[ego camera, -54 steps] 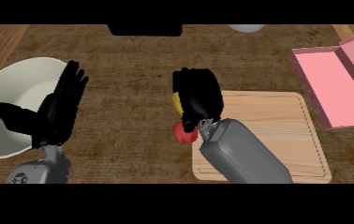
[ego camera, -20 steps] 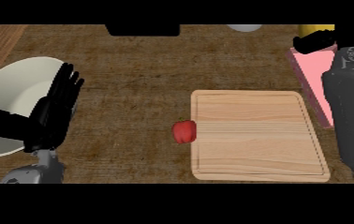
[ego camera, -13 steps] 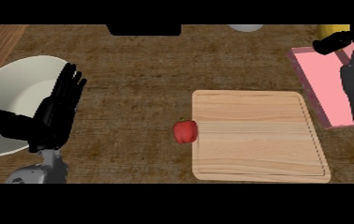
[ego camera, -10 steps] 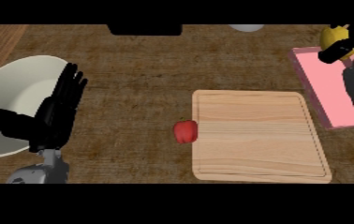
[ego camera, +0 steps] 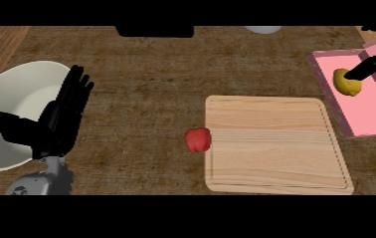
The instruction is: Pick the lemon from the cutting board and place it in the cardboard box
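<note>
- The step in hand is the placing; the lemon is off the cutting board and lies within the pink box at the view's right edge, though the task calls that box cardboard.
- Only a dark sliver of the right hand shows, touching the lemon's upper right side; whether its fingers are curled on the fruit or already spread, I cannot tell.
- Judged from this, the next move calls for letting go if it has not done so, then drawing the hand up and away from the box wall without nudging the lemon.
- The left hand rests open, fingers straight, partly over a white bowl beneath it; it has no part in this step.
- A small red thing sits on the counter to the right of that left hand, touching the board's left edge; it should stay untouched.
</note>
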Robot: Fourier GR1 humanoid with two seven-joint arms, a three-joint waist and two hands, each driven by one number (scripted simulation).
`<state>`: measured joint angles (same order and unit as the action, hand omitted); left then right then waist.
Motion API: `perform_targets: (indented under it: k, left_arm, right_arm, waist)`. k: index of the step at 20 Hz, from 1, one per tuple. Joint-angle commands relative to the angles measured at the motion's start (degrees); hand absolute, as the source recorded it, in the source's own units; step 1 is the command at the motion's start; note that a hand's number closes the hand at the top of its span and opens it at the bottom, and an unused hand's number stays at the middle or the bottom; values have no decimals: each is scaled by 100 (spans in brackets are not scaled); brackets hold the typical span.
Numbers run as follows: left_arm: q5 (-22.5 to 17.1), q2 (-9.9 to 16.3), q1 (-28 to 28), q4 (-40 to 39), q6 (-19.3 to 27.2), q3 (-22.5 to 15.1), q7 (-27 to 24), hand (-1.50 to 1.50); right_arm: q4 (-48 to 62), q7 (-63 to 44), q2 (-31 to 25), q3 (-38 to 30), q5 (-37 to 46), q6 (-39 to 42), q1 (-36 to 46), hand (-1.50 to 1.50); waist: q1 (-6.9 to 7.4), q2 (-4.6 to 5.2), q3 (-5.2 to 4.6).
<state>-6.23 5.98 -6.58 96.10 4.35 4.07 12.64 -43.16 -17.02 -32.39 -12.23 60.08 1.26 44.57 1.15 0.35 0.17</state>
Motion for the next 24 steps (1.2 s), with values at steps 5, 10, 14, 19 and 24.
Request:
perform_targets:
  k: [5,10,14,19,24]
  left_arm:
    - [-50,55,-4,-280,-61,156,-206,0]
    - [-98,26,96,-28,-43,90,62,0]
    - [93,-49,102,129,158,-7,139,0]
    - [-29,140,48,233,96,163,388,0]
    - [-51,92,10,22,36,187,202,0]
  right_arm:
    - [-323,1284,177,-820,-789,-2012,158,-150]
    - [-346,1540,226,-1649,-1981,-1659,347,-150]
    - [-574,1519,537,-2281,-2894,-1614,432,-150]
    - [-997,1962,533,-2888,-3890,-1260,-51,-150]
    - [-1251,2415,241,-3145,-4398,-1047,-787,-150]
  waist:
    - [-37,11,-5]
    - [-69,-30,-8]
    - [-121,-55,-8]
    - [-152,-57,-10]
    - [-144,-40,-15]
